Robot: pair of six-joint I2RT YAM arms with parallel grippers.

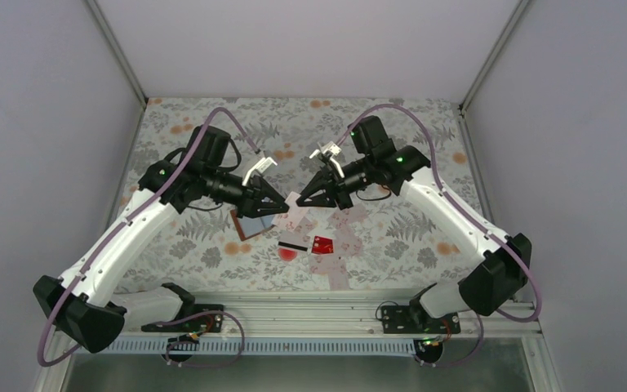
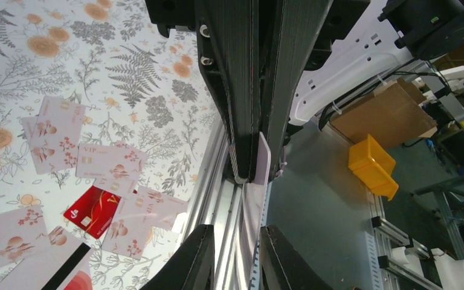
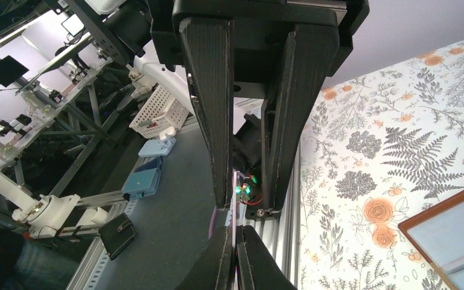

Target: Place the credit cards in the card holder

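My right gripper (image 1: 303,198) (image 3: 237,233) is shut on a pale credit card (image 1: 295,215), seen edge-on in the right wrist view (image 3: 236,205). My left gripper (image 1: 274,203) (image 2: 237,228) is open, and that same card (image 2: 260,162) stands edge-on between its jaws without clear contact. The brown card holder (image 1: 247,223) (image 3: 454,234) lies open on the table just below the left gripper. More cards lie loose in front: a black-striped one (image 1: 292,242) (image 2: 57,270), a red one (image 1: 323,243) (image 2: 92,211) and pale ones (image 1: 348,237) (image 2: 110,164).
A round red spot (image 1: 287,254) lies under the striped card. The table has a floral cloth (image 1: 424,175), grey walls on three sides and an aluminium rail (image 1: 310,310) along the near edge by the arm bases.
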